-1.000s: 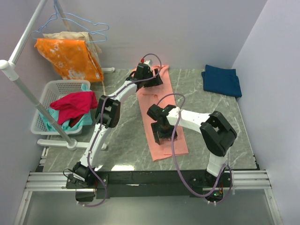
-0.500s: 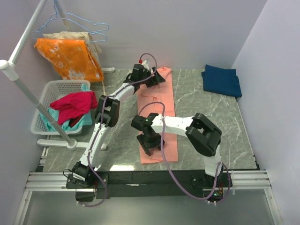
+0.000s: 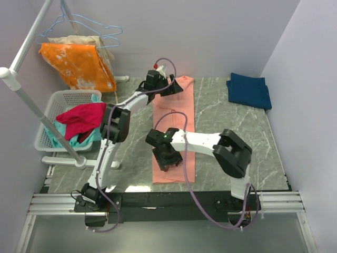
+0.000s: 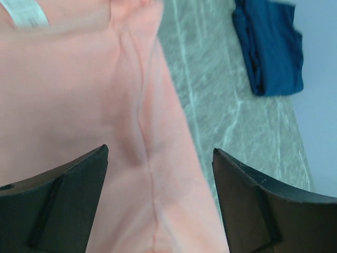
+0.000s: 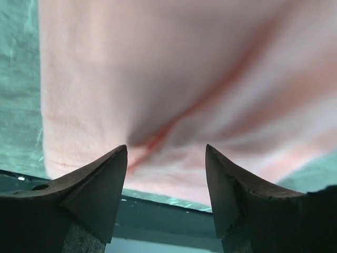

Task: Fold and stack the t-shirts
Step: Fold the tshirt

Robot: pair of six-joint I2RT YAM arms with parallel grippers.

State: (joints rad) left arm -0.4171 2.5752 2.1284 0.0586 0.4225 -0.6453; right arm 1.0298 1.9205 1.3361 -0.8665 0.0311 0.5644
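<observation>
Salmon-pink cotton, the pink t-shirt lies flat as a long narrow strip on the grey marbled worktop, running from the far edge toward the near edge. The left tool hangs over the strip's far end, its 2 fingers spread wide with the cloth below them. The right tool sits low over the near end, its fingers also apart, with a crease in the cloth running between them. The navy t-shirt lies folded at the worktop's far right corner, well apart from both tools.
</observation>
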